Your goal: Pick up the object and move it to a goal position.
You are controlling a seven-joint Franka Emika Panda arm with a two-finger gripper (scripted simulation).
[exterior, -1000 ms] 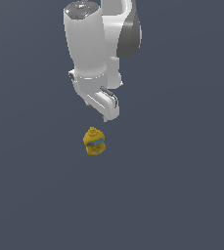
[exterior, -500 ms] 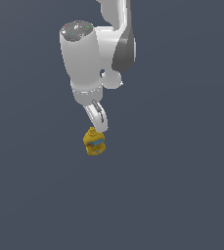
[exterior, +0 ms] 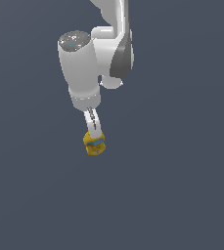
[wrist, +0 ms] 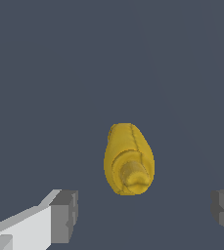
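Note:
The object point(exterior: 95, 144) is a small yellow squeeze bottle with a blue-and-red label, standing on the dark grey floor. In the wrist view I look down on the object point(wrist: 128, 160), its pointed yellow nozzle facing the camera. My gripper point(exterior: 95, 133) has come down right over its top; the white fingers point(exterior: 93, 122) reach to the bottle's cap. In the wrist view the gripper point(wrist: 145, 212) is open, its grey pads point(wrist: 64, 216) wide apart, with the bottle lying just beyond the gap between them. Nothing is held.
The white arm point(exterior: 91, 63) rises from the gripper to the top edge of the exterior view. The plain dark grey floor point(exterior: 172, 195) stretches all around.
The arm has moved down and toward the exterior view's left, from hanging above the bottle to having its fingers at the bottle's top. The bottle has stayed in place.

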